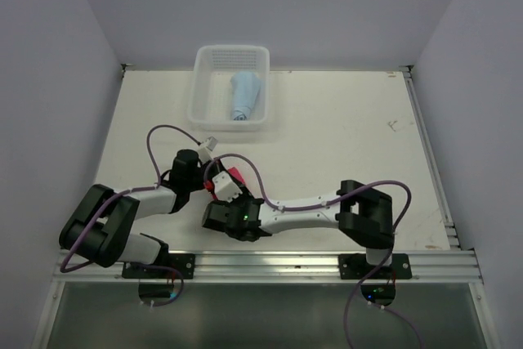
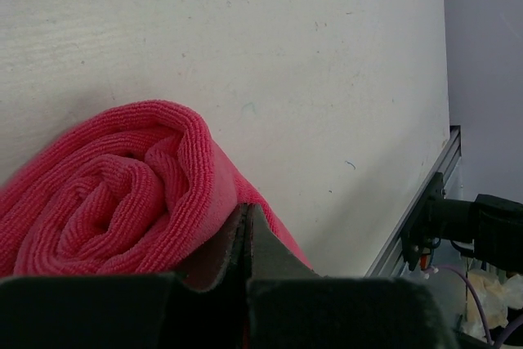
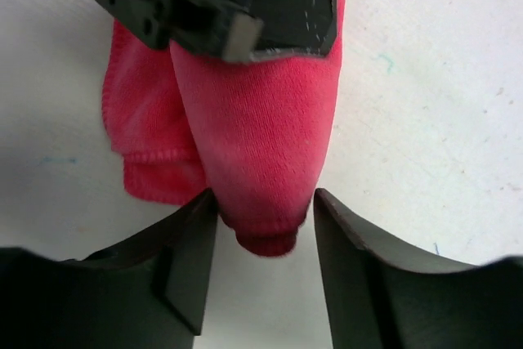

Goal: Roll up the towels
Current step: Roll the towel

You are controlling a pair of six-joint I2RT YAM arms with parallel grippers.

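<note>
The pink-red towel [image 2: 122, 194] is wound into a fat, soft spiral. Its ribbed terry loops and layered edge show plainly at the open end in the left wrist view. It lies on the desk [image 1: 343, 128] close to the arms' bases, between the two wrists. Seen from the right wrist, one end of the roll tapers to a rounded, hemmed nub, with a looser flap of the same cloth lying flat beside it. The left claw [image 2: 247, 210] is clenched, its dark fingers meeting in a narrow wedge against the roll's flank; whether a layer of cloth is nipped between them I cannot tell. The right claw [image 3: 261, 202] is spread apart, its matte black fingers flanking the tapered end, one touching the cloth and the other just beside it. Well apart, at the far edge of the pale, faintly scuffed desk, the light blue towel [image 1: 244, 96] lies as an oblong bundle, lengthwise inside a white plastic mesh basket [image 1: 198, 87].
</note>
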